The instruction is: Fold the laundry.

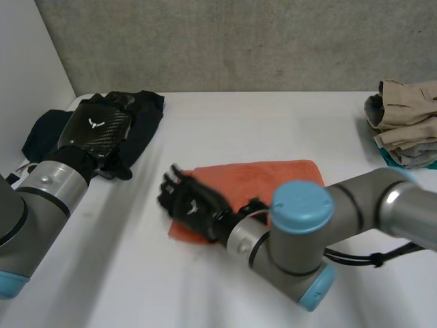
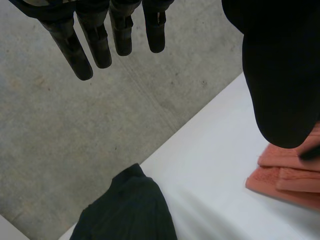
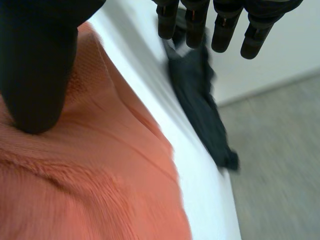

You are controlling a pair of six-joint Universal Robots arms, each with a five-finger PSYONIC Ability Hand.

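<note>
A folded orange towel [image 1: 280, 176] lies in the middle of the white table [image 1: 123, 273]. My right hand [image 1: 188, 201] is over the towel's left edge, open, with its fingers [image 3: 220, 25] straight and reaching past the edge. Its thumb [image 3: 35, 65] is above the orange towel [image 3: 100, 175]. A black garment [image 1: 140, 119] lies crumpled at the table's far left corner. My left hand [image 1: 95, 126] is over it, open. Its fingers [image 2: 75, 45] are straight and hold nothing. Below the left palm the black garment [image 2: 130, 210] shows, and the orange towel [image 2: 287, 177] lies beside the thumb [image 2: 280, 75].
A pile of beige and grey clothes [image 1: 406, 123] sits at the table's far right edge. A grey concrete wall runs behind the table. Bare white tabletop stretches along the front and between the towel and the black garment [image 3: 200, 100].
</note>
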